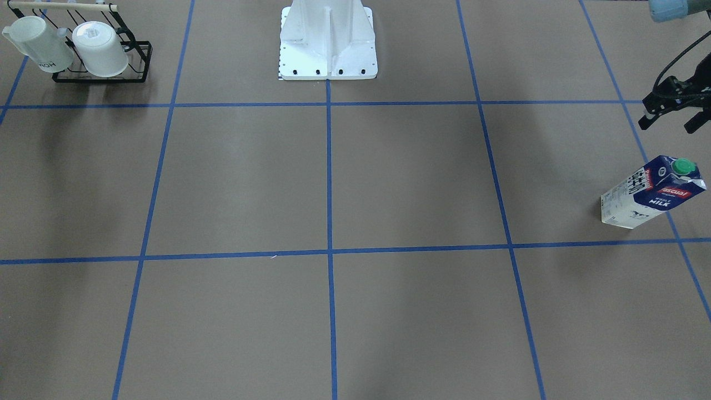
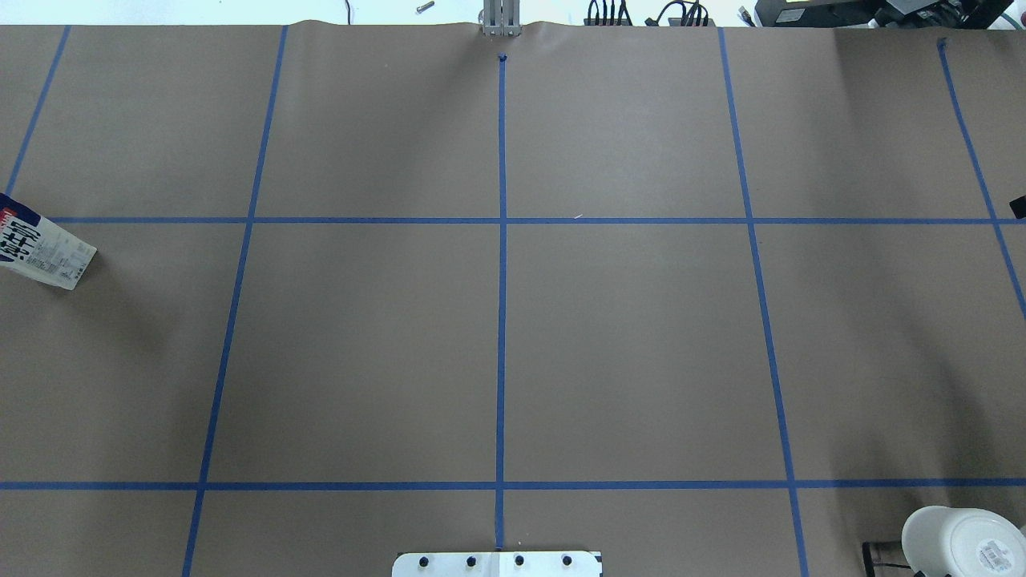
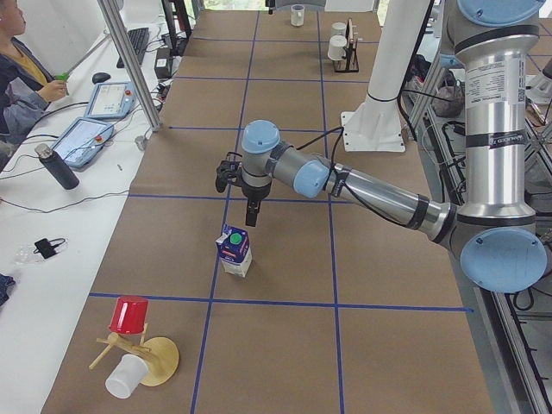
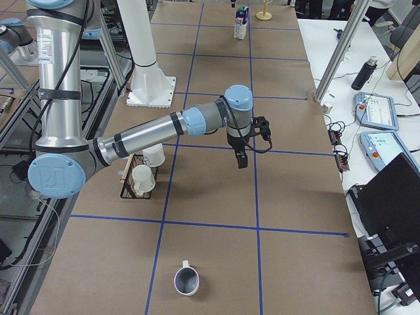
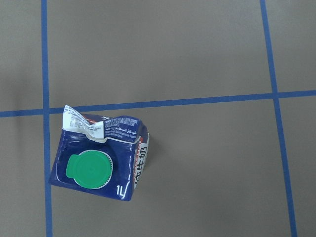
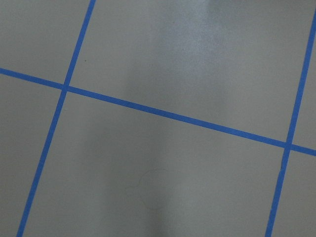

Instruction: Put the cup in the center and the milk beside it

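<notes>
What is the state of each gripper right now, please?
Left gripper: open, holding nothing, above the milk carton.
Right gripper: open, holding nothing, above the table.

The milk (image 1: 652,191), a navy-blue and white carton with a red logo band, is standing upright at the right edge of the front-facing view, its green cap on. The cup (image 4: 186,281), white with a dark grey inside, is sitting upright at the bottom centre of the exterior right view.

Front and overhead cameras opposed, side cameras along table (image 2: 641,361), left wrist above milk (image 5: 98,153)
</notes>
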